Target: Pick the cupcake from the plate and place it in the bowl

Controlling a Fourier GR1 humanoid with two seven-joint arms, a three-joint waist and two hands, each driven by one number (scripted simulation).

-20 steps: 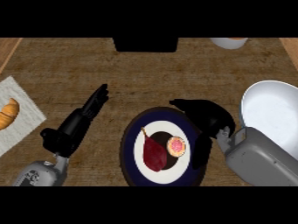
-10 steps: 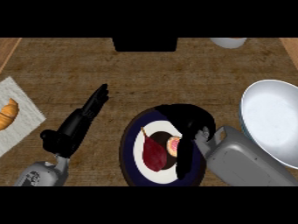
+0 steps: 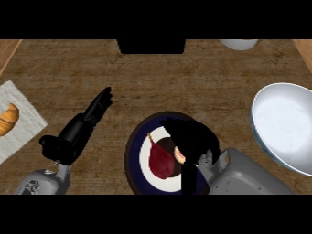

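Observation:
The cupcake [image 3: 162, 158], with a sliver of pink-orange top, lies on the dark blue plate [image 3: 132, 157] at the lower middle. My right hand [image 3: 190, 137] covers its right side. The fingers curl over it from above and the thumb reaches down past it, so most of the top is hidden. The large pale bowl [image 3: 294, 130] stands at the right edge, just right of that hand. My left hand [image 3: 84, 125] rests open left of the plate, its fingers straight and pointing up and to the right, holding nothing.
A croissant [image 3: 2, 123] lies on a white napkin [image 3: 13, 146] at the left. A black box [image 3: 151, 45] and a white cup [image 3: 238, 44] sit at the far edge. Wooden strips border the counter left and right.
My right hand has moved left from beside the plate onto the cupcake and now covers most of it. The left hand, plate and bowl have stayed put.

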